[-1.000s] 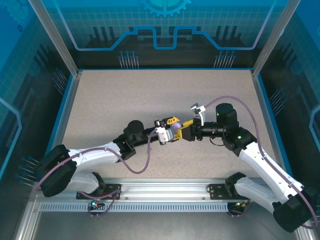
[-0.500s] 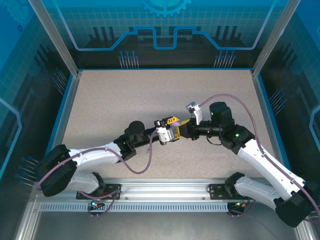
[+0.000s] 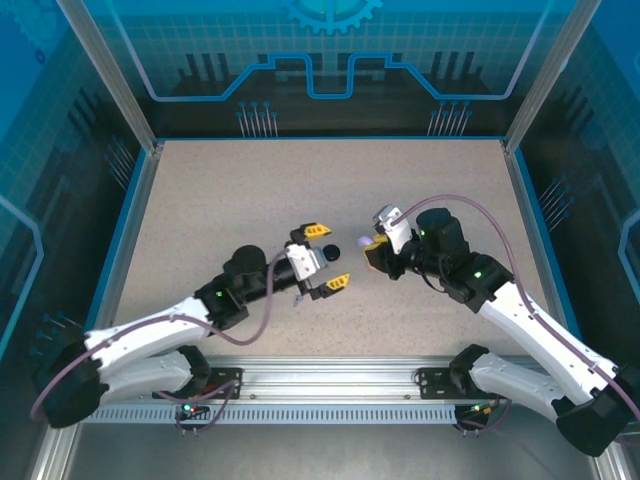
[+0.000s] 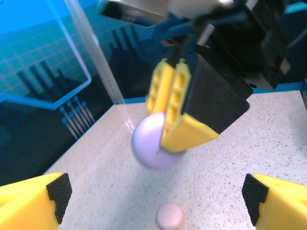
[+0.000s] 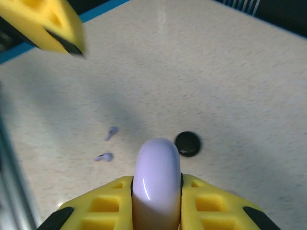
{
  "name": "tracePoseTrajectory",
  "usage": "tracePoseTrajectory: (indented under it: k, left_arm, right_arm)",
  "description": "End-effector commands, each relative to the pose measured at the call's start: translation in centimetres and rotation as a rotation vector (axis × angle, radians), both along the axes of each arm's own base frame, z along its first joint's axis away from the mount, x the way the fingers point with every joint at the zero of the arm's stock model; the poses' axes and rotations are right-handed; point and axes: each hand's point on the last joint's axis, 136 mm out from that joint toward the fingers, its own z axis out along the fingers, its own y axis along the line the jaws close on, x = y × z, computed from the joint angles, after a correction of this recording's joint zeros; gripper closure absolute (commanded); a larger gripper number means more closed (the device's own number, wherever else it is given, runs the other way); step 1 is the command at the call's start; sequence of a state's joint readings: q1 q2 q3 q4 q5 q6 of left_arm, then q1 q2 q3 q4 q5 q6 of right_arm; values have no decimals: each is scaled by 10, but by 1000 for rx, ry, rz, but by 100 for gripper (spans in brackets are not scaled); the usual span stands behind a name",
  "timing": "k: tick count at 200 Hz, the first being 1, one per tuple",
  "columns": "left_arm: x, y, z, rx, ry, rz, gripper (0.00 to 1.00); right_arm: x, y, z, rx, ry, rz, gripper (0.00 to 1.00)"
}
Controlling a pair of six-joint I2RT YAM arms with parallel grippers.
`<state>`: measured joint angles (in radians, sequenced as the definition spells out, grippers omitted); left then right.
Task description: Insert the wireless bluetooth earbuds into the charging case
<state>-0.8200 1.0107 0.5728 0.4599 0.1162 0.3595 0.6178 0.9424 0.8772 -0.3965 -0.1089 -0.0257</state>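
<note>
While two lilac earbuds (image 5: 111, 132) (image 5: 103, 156) lie loose and close together on the speckled table (image 5: 216, 72), none sits in a case. Near them rests a black round case (image 5: 187, 143), glossy and coin-like, lid shut. The lilac case (image 5: 157, 177), smooth and rounded, is off the table, clamped edge-on between the yellow ribbed fingers of the right gripper (image 3: 374, 245); what it holds inside cannot be told. Below it on the table sits a pale pink rounded case (image 4: 169, 216). The left gripper (image 3: 325, 256) faces the right one with its jaws spread wide, its black-padded fingertips (image 4: 60, 191) touching nothing.
</note>
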Motion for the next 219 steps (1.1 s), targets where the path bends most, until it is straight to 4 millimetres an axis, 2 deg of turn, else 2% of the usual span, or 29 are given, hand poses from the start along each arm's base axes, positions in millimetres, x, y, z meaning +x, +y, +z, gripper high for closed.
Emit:
tracePoseTrajectory:
  k: [1,31,58,78,98,125,151,177,219]
  left_arm:
    - [12,34,-5,-92,390,143,5]
    - [27,67,9,-284,762,269,11]
    - [33,73,16,-384,971,365,16]
    - [40,63,13,-506,1127,370,25]
    - [49,49,8,-646,1278,343,29]
    - [57,35,9,-809,1397,306,37]
    - [60,28,5,-926,1496,341,50]
    - [57,22,-22,-990,1648,474,53]
    - [60,10,-41,-1032,1741,533,52]
  right_arm:
    - [17,-8,-9,-199,-240,-7,81]
    - [28,-1,-12,-340,-442,-6,81]
    - [32,9,-8,-400,-545,-4,81]
    - [34,19,-8,-443,-602,16,81]
    - [34,28,-10,-467,-634,46,81]
    - [33,37,-16,-491,-646,89,81]
    - [32,43,-19,-494,-647,120,81]
    - [32,49,-22,-499,-643,141,81]
    - [32,56,-24,-525,-646,166,81]
